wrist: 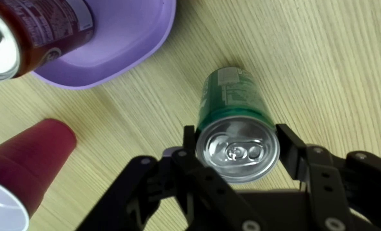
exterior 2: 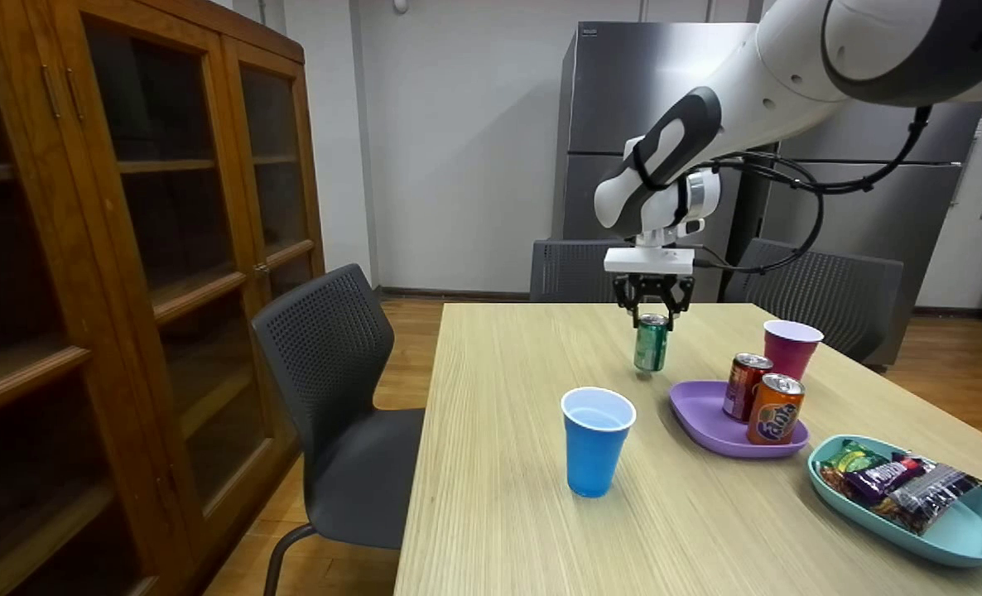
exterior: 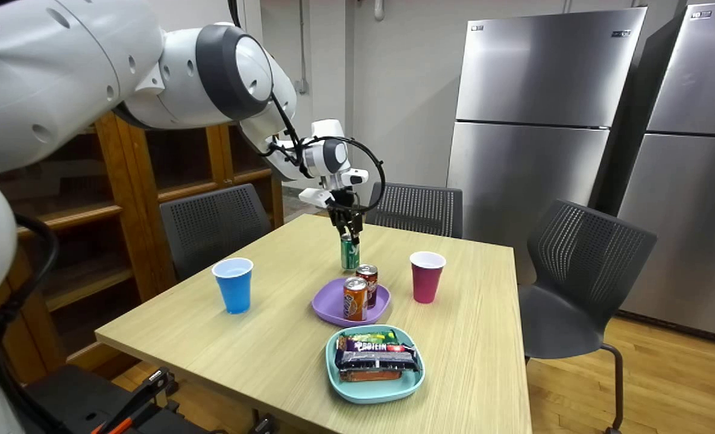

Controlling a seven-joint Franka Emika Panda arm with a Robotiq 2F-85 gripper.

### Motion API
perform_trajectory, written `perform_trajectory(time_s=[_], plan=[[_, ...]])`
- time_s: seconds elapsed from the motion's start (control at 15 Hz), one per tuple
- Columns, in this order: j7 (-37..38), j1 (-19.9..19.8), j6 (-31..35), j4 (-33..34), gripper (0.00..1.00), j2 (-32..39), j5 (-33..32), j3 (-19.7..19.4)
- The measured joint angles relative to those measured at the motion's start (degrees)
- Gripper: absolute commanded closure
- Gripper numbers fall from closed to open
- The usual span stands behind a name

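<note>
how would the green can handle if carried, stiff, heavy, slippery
The green can will probably feel stiff, given its metal lid. That lid looks unopened, so the can may be heavy for its size. Its smooth, round side could slip, as the tool grips it near the top.

The can [wrist: 237,125] is held by the pincer [exterior 2: 653,323], a finger [wrist: 289,147] pressed to either side just under the rim. It stands roughly upright, its silver lid facing up toward the pincer, the pull tab flat. Most of the body shows below the fingertips, glossy green with pale printing. Whether its base touches the worktop [wrist: 332,70] beneath the pincer is hard to tell.
</note>
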Motion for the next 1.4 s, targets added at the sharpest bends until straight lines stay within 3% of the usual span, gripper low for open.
perform_trajectory(time_s=[0.47,1.4], plan=[[0.06,-0.01,0.23,-6.03,0.62,-5.82,0.01,0.00],[0.97,1.50,6.33,-33.97,0.62,-21.11,-0.68,-0.58]])
